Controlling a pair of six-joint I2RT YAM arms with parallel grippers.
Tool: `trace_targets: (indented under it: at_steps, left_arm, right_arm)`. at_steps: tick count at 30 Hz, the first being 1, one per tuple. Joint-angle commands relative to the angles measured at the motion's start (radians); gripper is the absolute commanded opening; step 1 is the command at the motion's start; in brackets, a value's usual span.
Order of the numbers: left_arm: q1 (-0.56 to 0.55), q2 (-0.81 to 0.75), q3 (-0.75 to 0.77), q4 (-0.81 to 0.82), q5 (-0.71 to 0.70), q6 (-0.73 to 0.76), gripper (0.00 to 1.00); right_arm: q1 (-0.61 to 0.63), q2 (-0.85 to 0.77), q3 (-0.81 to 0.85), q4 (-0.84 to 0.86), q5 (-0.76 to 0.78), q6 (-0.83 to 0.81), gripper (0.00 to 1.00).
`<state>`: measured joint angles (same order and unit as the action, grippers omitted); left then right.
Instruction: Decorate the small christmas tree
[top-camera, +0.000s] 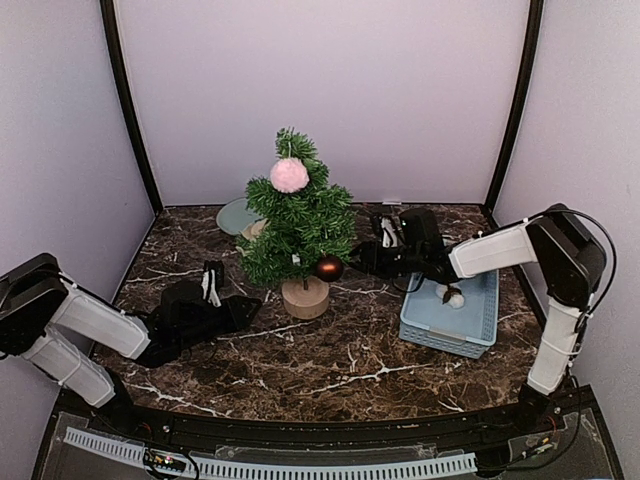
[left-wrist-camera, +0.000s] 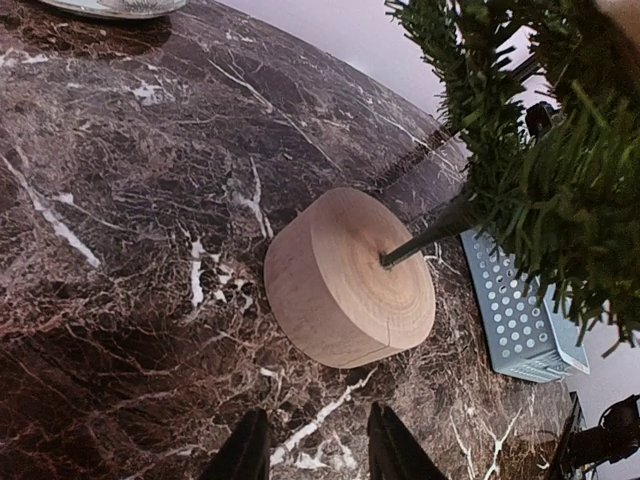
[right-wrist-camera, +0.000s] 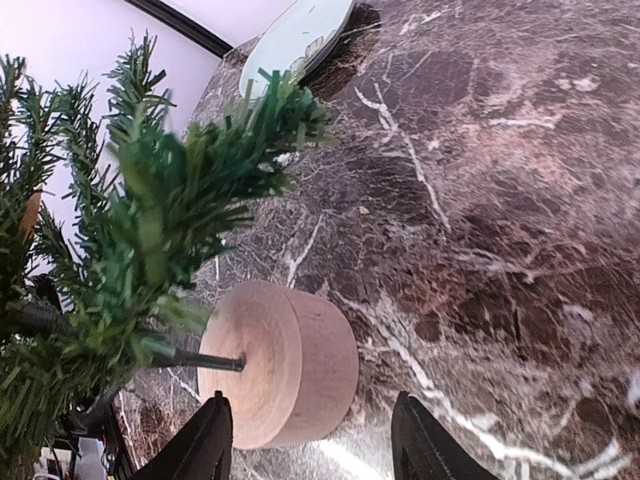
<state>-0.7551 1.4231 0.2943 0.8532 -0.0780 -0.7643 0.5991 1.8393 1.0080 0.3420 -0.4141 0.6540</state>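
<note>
The small christmas tree (top-camera: 298, 215) stands mid-table on its round wooden stump base (top-camera: 305, 297). A pink pompom (top-camera: 289, 175) hangs near its top and a dark red bauble (top-camera: 328, 267) on a lower right branch. My left gripper (top-camera: 250, 305) lies low, left of the base, open and empty; its view shows the base (left-wrist-camera: 350, 278) just ahead of the fingers. My right gripper (top-camera: 358, 258) is open and empty, right of the bauble; its view shows the base (right-wrist-camera: 280, 362) and green branches (right-wrist-camera: 150, 200).
A light blue perforated basket (top-camera: 478, 330) at the right holds a small ornament (top-camera: 452, 296). A pale green plate (top-camera: 236, 215) lies behind the tree. The basket's corner shows in the left wrist view (left-wrist-camera: 520, 330).
</note>
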Motion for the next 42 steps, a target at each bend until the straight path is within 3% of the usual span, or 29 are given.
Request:
trace_targets:
  at_steps: [1,14,25,42]
  left_arm:
    - [0.002,0.071,0.038,0.152,0.036,-0.004,0.35]
    - [0.002,0.242,0.088,0.258,0.051,-0.015,0.35]
    - [0.003,0.335,0.121,0.322,0.069,-0.023,0.35]
    - [0.005,0.449,0.181,0.372,0.118,-0.030,0.29]
  right_arm:
    - [0.004,0.080,0.071,0.079,-0.052,0.022,0.53]
    - [0.050,0.250,0.200,0.085,-0.077,0.030,0.52]
    - [0.072,0.311,0.217,0.128,-0.100,0.056,0.49]
    - [0.095,0.308,0.171,0.178,-0.122,0.084,0.32]
